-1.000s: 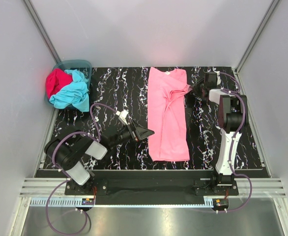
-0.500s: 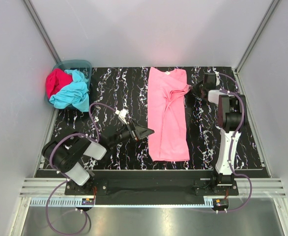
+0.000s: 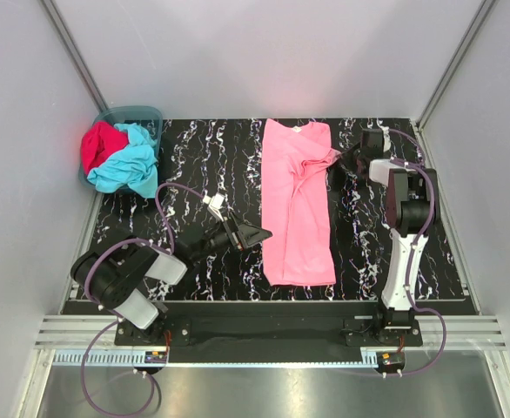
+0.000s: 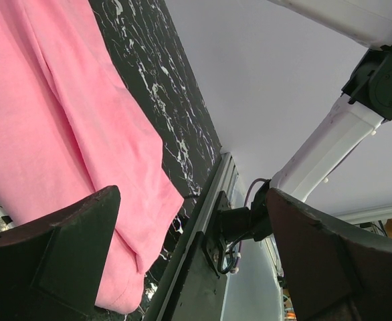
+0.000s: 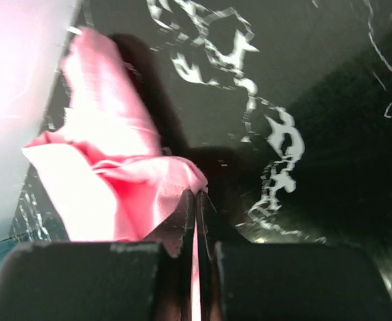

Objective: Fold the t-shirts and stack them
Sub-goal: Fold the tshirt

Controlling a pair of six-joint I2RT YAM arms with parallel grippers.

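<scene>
A light pink t-shirt (image 3: 297, 209) lies lengthwise on the black marbled table, folded narrow, its neck at the far end. My right gripper (image 3: 335, 164) sits at its right sleeve edge. In the right wrist view the jaws (image 5: 196, 195) are pressed together on a bunched fold of pink cloth (image 5: 116, 194). My left gripper (image 3: 262, 235) hovers just left of the shirt's lower half, open and holding nothing. Its wrist view shows the pink hem (image 4: 49, 134) between wide-spread fingers (image 4: 62, 254). A turquoise t-shirt (image 3: 129, 165) and a crimson red one (image 3: 98, 146) are heaped together at the far left.
The heaped shirts spill out of a teal plastic basket (image 3: 142, 111) in the table's far left corner. Grey walls close in the table on three sides. A metal rail (image 3: 264, 331) carrying both arm bases runs along the near edge.
My right gripper's jaws have closed on the pink sleeve edge. The left gripper has shifted slightly, staying open beside the shirt.
</scene>
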